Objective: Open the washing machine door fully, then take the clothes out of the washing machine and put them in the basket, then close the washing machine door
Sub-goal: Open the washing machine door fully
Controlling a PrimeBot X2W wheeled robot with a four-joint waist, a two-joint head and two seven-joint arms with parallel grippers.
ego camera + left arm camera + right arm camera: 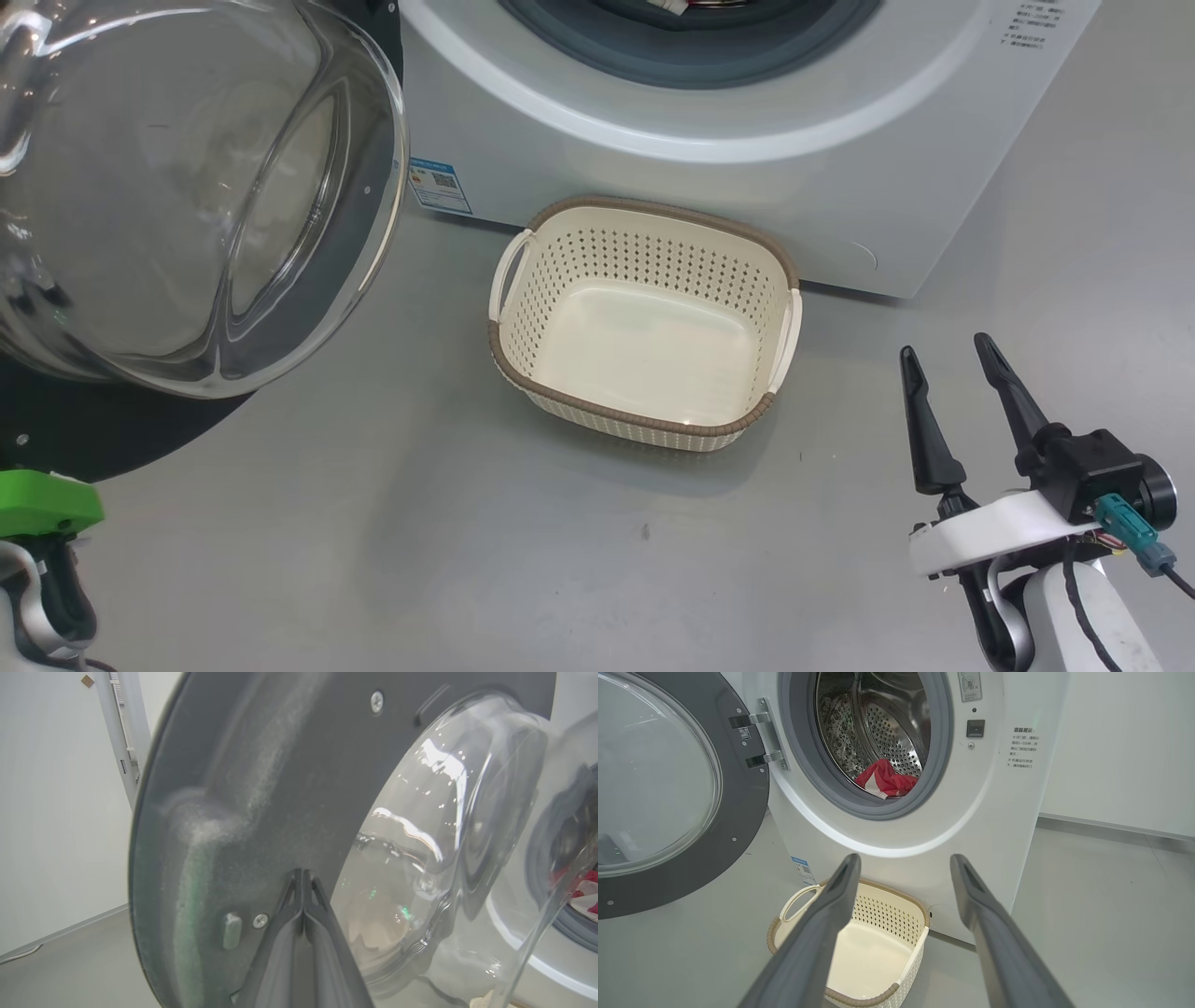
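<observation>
At lower left, pushing the washing machine door wide with left pincer pinched shut (with the basket empty); next, probably reaching spread right pincer toward the clothes.

The washing machine door stands swung wide left; the washing machine mouth is unobstructed. The basket occupies the floor directly below that mouth, just before the machine. Bare floor lies right of the basket.

Our head camera looks steeply down on the basket before the washing machine. Our right wrist camera shares both from low down; our left sits close against the washing machine door.
</observation>
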